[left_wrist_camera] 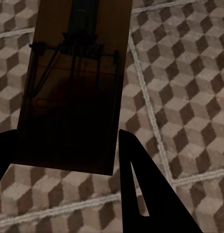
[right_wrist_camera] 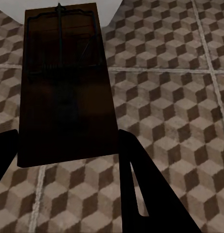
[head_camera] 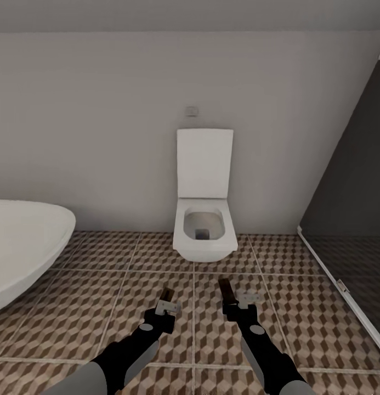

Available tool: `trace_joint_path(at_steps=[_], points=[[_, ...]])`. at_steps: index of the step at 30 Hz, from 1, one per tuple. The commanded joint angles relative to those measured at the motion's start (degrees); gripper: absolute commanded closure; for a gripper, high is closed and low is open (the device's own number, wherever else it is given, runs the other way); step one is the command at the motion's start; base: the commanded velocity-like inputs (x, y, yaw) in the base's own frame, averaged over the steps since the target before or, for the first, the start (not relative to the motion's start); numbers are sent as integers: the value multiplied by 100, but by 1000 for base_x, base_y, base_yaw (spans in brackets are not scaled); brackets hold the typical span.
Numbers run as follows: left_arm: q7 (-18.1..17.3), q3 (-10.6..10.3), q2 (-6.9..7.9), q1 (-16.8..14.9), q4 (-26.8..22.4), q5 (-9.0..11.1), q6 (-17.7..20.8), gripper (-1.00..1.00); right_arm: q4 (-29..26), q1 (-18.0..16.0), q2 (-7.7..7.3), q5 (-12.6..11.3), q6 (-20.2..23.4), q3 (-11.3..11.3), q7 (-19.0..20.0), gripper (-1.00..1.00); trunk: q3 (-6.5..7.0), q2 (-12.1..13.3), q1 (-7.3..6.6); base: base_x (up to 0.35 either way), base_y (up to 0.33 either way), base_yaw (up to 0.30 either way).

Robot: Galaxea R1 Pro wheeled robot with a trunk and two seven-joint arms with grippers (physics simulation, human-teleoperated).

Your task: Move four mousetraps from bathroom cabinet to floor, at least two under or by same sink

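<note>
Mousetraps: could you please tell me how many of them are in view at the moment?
2. One mousetrap is held in the left gripper, the other mousetrap in the right gripper, both above the bathroom floor. Others may be out of view.

No readable text.
No letters, numbers, brands or signs can be made out on any surface in these views.

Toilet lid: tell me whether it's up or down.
Up. The lid stands upright against the wall, leaving the toilet bowl open to view.
</note>
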Motion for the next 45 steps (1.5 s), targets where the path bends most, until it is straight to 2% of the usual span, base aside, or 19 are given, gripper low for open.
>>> trace_joint_path(at_steps=[1, 13, 30, 45], points=[[60, -36, 5, -7, -11, 19, 23, 100, -3, -2, -3, -16, 10, 25, -42, 100, -14, -2, -1, 0, 0, 0], [59, -35, 5, -6, -7, 19, 23, 100, -3, -2, -3, -16, 17, 25, -42, 100, -124, -2, -1, 42, 0, 0], [59, -42, 5, -6, -12, 19, 23, 100, -3, -2, -3, -11, 14, 23, -42, 100, -281, -2, -1, 177, 0, 0], [61, -68, 5, -9, -12, 19, 20, 100, -3, -2, -3, -8, 13, 20, -42, 100, -418, -2, -1, 16, 0, 0]])
